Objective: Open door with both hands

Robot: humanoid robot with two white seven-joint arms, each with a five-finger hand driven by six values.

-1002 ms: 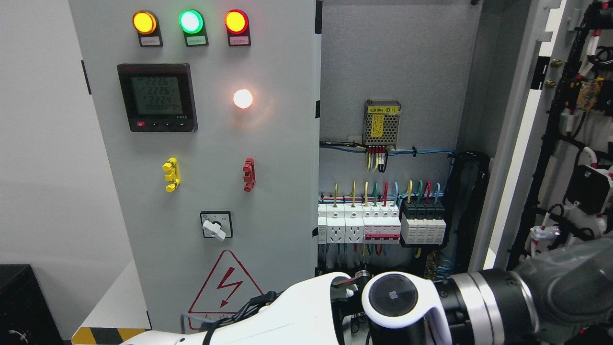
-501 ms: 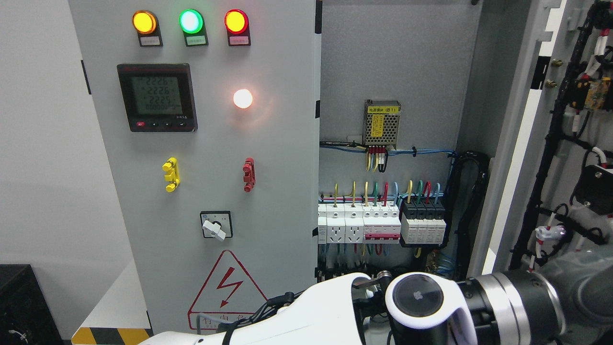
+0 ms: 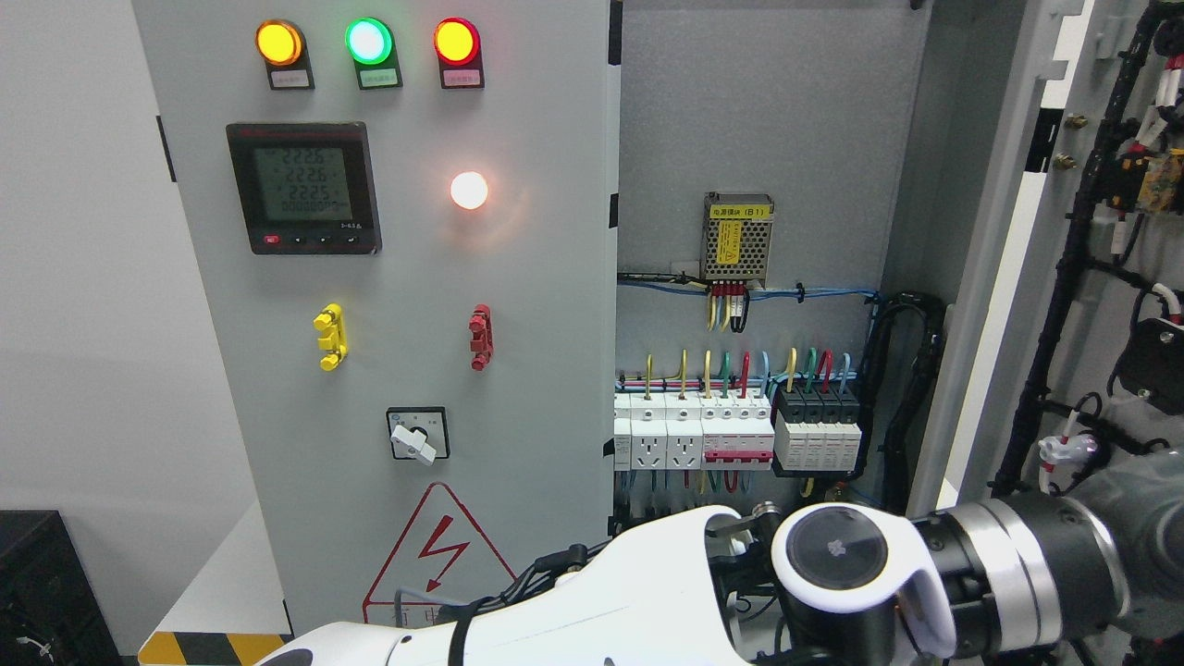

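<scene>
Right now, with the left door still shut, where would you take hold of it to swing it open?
Probably its free right edge. The left door shows no pull handle on its face and seems hinged on its left side. Come from the right, through the open compartment, hooking fingers behind the exposed edge above the breakers.
</scene>
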